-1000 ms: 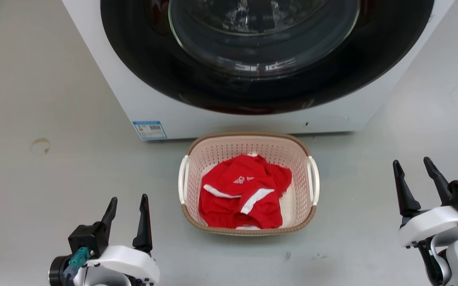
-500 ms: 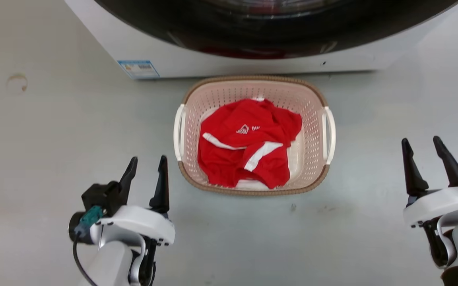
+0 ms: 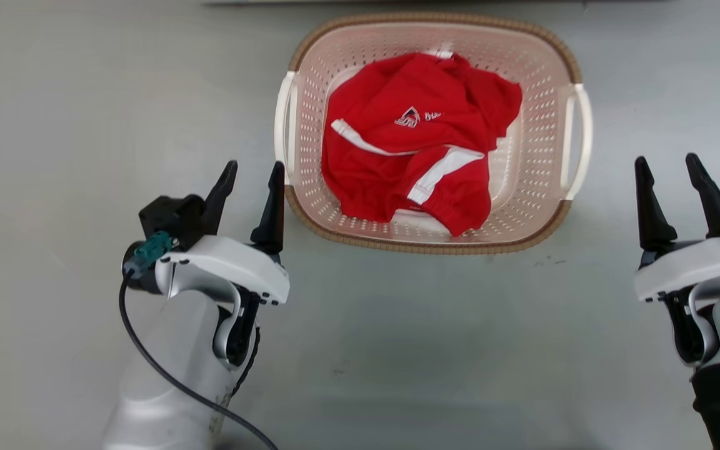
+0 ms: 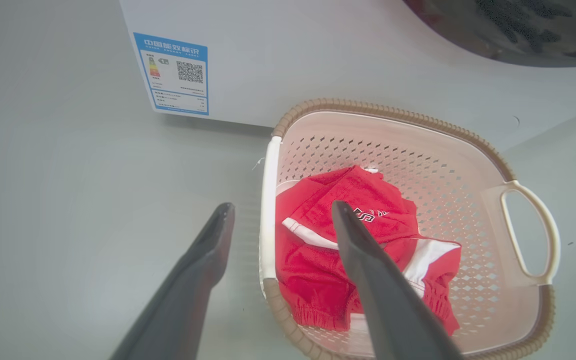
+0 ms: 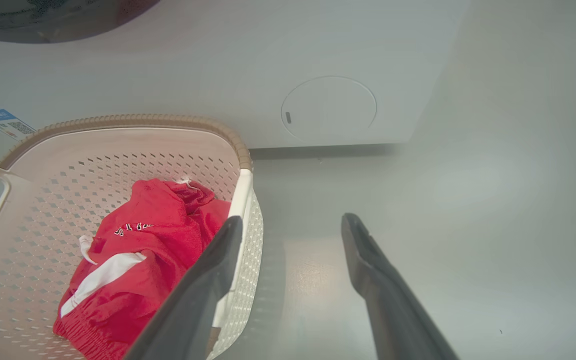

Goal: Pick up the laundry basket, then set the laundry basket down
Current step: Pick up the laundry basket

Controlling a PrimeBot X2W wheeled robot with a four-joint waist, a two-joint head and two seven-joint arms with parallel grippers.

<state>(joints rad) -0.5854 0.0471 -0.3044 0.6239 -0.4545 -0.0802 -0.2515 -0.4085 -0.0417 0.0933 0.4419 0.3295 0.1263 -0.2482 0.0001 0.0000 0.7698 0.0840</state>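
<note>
The laundry basket point(image 3: 424, 246), cream with perforated walls, a brown woven-look rim and white side handles, stands on the grey floor and holds a crumpled red garment point(image 3: 416, 137). My left gripper point(image 3: 255, 165) is open beside the basket's near-left corner, just below the left handle point(image 3: 283, 125). In the left wrist view that gripper point(image 4: 282, 205) straddles the handle side of the basket point(image 4: 418, 165) from above, one finger over the floor, one over the garment. My right gripper point(image 3: 665, 158) is open, apart from the right handle point(image 3: 582, 140). In the right wrist view the right gripper point(image 5: 293, 218) stands beside the basket point(image 5: 93, 165).
A white washing machine point(image 4: 293, 60) with a blue label point(image 4: 178, 75) stands right behind the basket; its round service cover point(image 5: 328, 107) faces the right wrist. Bare grey floor point(image 3: 54, 156) lies on both sides and in front of the basket.
The head camera has tilted down, so the washing machine has slid out of the top. Both open grippers have come closer to the basket's sides, the left one most.
</note>
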